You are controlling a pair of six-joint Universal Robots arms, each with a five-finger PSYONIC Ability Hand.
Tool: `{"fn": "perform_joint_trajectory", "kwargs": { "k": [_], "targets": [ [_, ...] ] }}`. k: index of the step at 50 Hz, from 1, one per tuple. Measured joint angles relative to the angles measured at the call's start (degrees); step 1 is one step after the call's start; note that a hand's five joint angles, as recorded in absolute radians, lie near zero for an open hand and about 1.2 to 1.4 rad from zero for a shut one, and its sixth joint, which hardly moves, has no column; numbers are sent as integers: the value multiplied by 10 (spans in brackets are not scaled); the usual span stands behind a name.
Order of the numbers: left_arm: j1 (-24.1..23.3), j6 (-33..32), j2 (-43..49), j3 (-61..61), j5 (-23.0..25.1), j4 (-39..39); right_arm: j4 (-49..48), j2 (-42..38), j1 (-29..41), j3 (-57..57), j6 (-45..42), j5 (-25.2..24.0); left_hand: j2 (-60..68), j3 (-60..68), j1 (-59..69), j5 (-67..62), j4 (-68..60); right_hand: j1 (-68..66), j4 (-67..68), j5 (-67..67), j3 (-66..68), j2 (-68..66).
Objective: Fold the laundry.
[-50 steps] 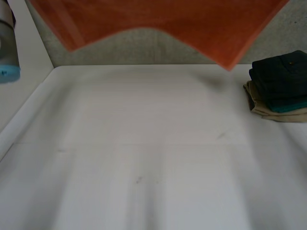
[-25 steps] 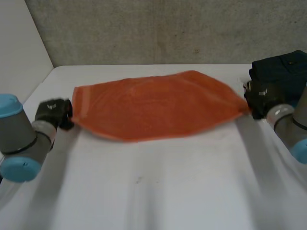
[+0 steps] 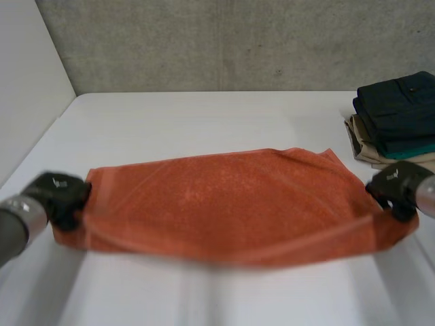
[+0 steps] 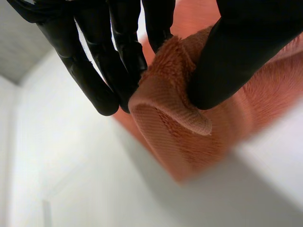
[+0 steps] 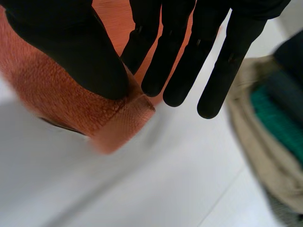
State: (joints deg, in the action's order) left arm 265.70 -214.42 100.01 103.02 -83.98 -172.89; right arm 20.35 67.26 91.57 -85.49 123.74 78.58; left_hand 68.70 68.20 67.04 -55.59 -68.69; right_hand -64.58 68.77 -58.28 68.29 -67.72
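Orange towel [image 3: 224, 204] spread across the middle of the table. Left corner pinched between thumb and fingers of left hand [image 3: 60, 197]; right corner clamped under thumb of right hand [image 3: 394, 190], other fingers straight. Pulled taut, presumably to lie flat for folding. Folded clothes [image 3: 397, 115] stacked at right edge. No legible writing.

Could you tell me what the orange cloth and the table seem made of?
The orange cloth looks like terry, likely cotton: fuzzy pile, flat woven band at the hem. The table looks like smooth matte white laminate or painted board; unclear which.
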Motion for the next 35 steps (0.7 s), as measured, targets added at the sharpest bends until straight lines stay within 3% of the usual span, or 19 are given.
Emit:
{"fn": "perform_joint_trajectory", "kwargs": {
  "k": [7,16,30,35],
  "targets": [
    [-24,44,111,-134,-96,-75,-184,-64,33,47,103,13,0,0,0,0,0,0,0,0,0,0],
    [-55,48,242,-291,-160,-59,-333,-163,72,125,146,17,0,0,0,0,0,0,0,0,1,0],
    [-85,46,365,-468,-199,-3,-382,-322,108,298,145,35,0,0,0,0,0,0,-2,2,0,1],
    [-90,46,373,-474,-207,-4,-405,-351,117,331,145,39,0,0,0,0,0,57,-95,90,-91,86]
  ]
}}
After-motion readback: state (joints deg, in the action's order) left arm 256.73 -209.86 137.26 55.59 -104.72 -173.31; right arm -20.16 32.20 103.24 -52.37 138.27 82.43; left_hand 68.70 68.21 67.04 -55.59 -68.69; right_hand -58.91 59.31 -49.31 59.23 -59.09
